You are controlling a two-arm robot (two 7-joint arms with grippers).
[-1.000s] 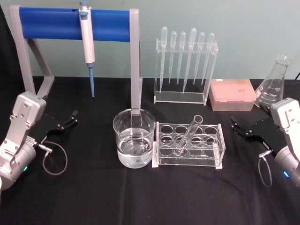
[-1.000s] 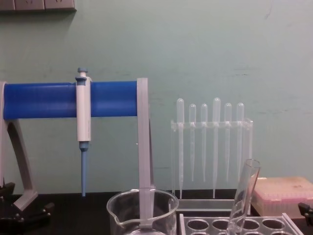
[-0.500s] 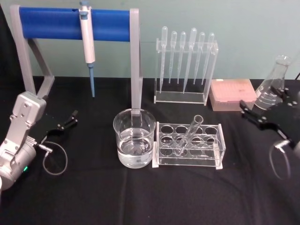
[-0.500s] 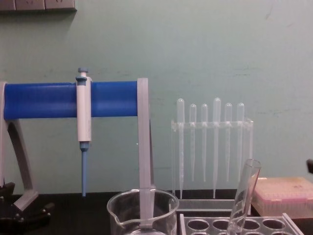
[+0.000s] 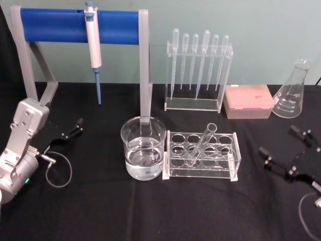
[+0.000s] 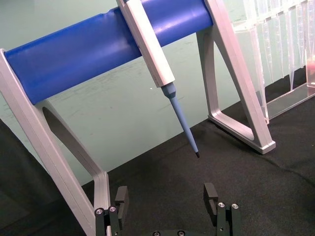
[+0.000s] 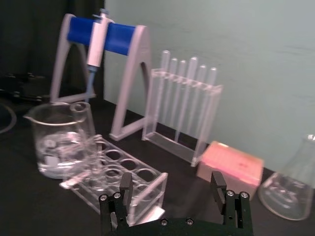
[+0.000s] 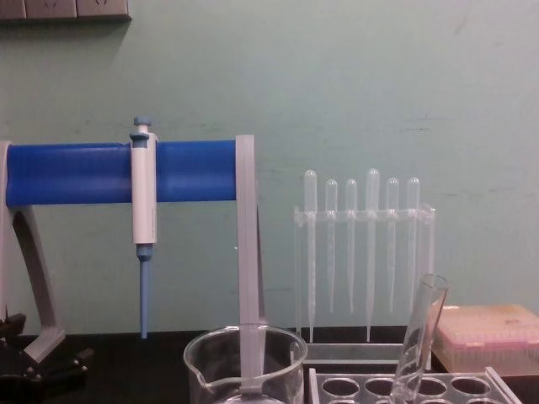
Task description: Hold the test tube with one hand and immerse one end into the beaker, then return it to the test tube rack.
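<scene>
Black cloth covers the worktop; all glassware stands on it.

Rack: clear plastic, two rows of holes, at the middle of the worktop.

Beaker: clear glass, partly filled with clear liquid. It stands just beside the rack on the side toward the left edge; whether the two touch, cannot tell.

Right gripper: near the right edge of the worktop, well apart from the rack, jaws spread wide with nothing between them. Right wrist view looks across at rack and beaker.

Left gripper: parked by the left edge, jaws likewise spread and empty.

Test tube: sole tube in the rack. Rounded bottom sits down in a hole on the rack's beaker side. It is tilted, not upright, with the open rim leaning toward the far right corner. Upper part stands clear above the rack top.

Handling, as judged: thin glass, so light, stiff, smooth, fragile. Expect it to slip under a weak pinch and crack under a hard one or a side knock against the hole edge. Best hold looks to be the exposed upper length, a little below the rim, jaws across the tube's width and matched to its lean. Draw it out along its own axis. That leaves the rounded end free for dipping.
</scene>
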